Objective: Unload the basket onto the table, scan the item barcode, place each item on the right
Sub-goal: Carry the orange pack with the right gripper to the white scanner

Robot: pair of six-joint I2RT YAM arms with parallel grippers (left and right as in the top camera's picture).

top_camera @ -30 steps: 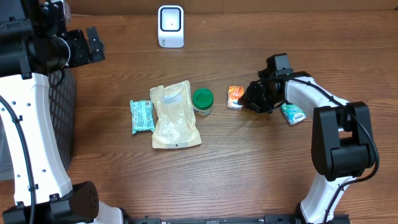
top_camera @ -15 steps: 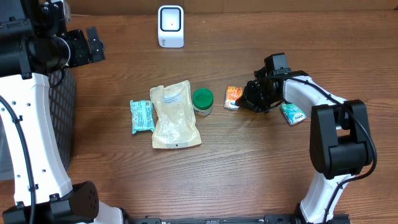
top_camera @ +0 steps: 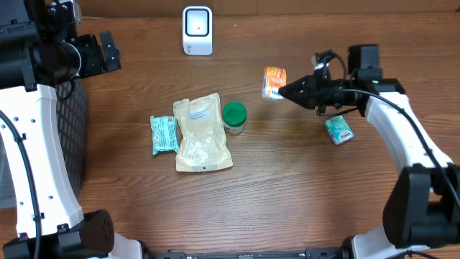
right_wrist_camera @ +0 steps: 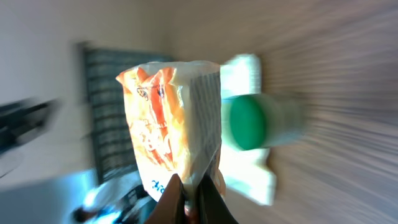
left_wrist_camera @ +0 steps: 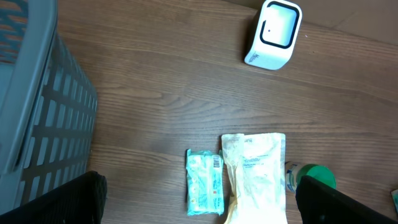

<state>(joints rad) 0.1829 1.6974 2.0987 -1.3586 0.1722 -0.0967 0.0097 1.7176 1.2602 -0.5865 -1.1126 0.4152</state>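
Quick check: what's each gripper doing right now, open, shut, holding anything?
Left gripper: open, holding nothing.
Right gripper: shut on the orange packet.

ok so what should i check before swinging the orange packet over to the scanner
1. Grip: orange packet pinched by its edge in the right gripper: ok.
2. Clearance: packet apart from the green-lidded jar: ok.
3. Path: bare table between the packet and the white scanner: ok.
4. Barcode turned toward the scanner: cannot tell, the wrist view is blurred.
5. The left gripper open, off by the basket: ok.
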